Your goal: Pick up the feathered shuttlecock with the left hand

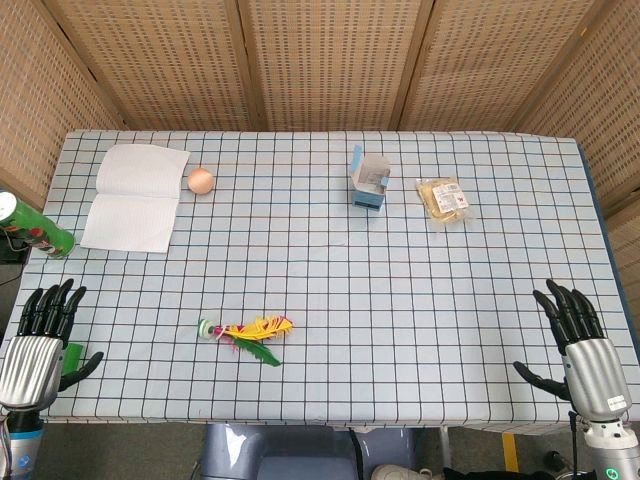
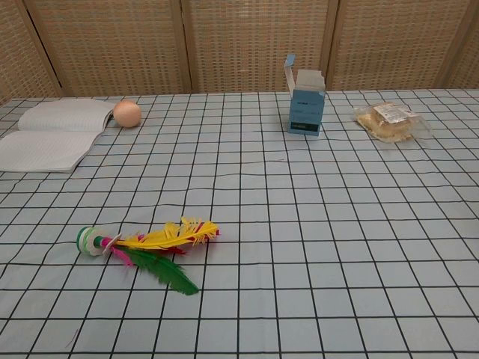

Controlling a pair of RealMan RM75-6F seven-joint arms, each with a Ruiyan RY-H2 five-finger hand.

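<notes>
The feathered shuttlecock [image 1: 245, 331] lies flat on the checked tablecloth near the front left, its white and green base to the left and yellow, pink and green feathers fanned to the right; the chest view shows the shuttlecock [image 2: 146, 247] low on the left. My left hand [image 1: 42, 335] hovers at the table's front left corner, fingers spread and holding nothing, well left of the shuttlecock. My right hand [image 1: 578, 335] is at the front right corner, fingers also spread and empty. Neither hand appears in the chest view.
An open notebook [image 1: 135, 197] and an egg [image 1: 200, 180] lie at the back left. A green can [image 1: 35, 228] sits at the left edge. An open blue box [image 1: 368, 180] and a wrapped snack [image 1: 442, 198] are at the back right.
</notes>
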